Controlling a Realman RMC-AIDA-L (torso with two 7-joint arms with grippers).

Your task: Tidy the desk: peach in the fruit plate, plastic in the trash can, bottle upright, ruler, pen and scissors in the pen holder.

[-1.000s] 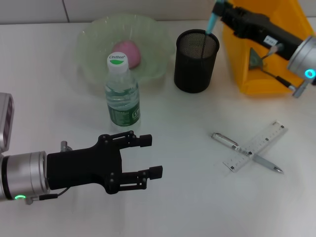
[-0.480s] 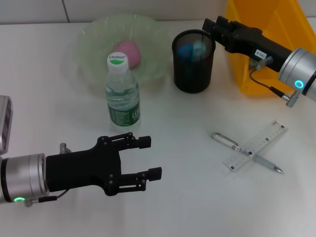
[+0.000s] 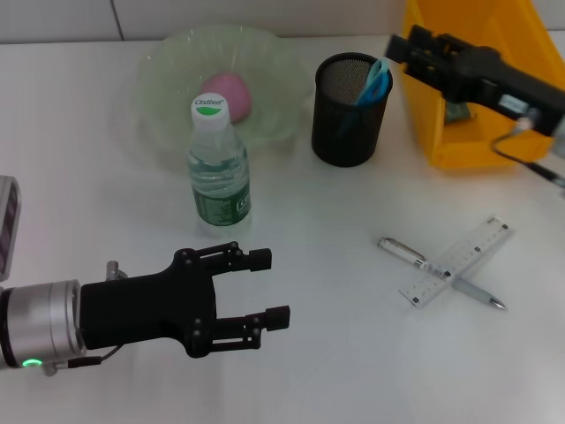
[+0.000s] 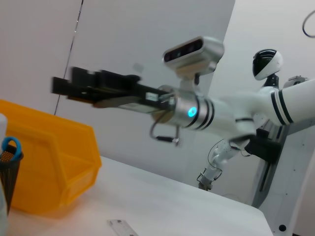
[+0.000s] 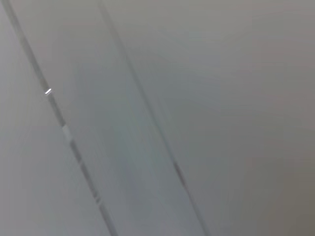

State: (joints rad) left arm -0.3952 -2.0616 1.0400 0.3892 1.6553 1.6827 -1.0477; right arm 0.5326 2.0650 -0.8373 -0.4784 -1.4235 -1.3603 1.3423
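Now | blue-handled scissors [image 3: 374,79] stand in round black mesh pen holder [image 3: 349,124] | right gripper [image 3: 411,47] beside rim, grip state cannot tell | left gripper [image 3: 267,285] released, near-left | clear flat ruler [image 3: 459,261] crosses slim metal pen [image 3: 441,273].

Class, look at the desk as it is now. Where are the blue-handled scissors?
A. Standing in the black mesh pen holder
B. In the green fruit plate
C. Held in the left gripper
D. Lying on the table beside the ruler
A: the scissors stick up, blue handles showing, out of the pen holder.

Left end effector [image 3: 269,287] hovers low, fingers spread; right end effector [image 3: 408,45] reaches far out.
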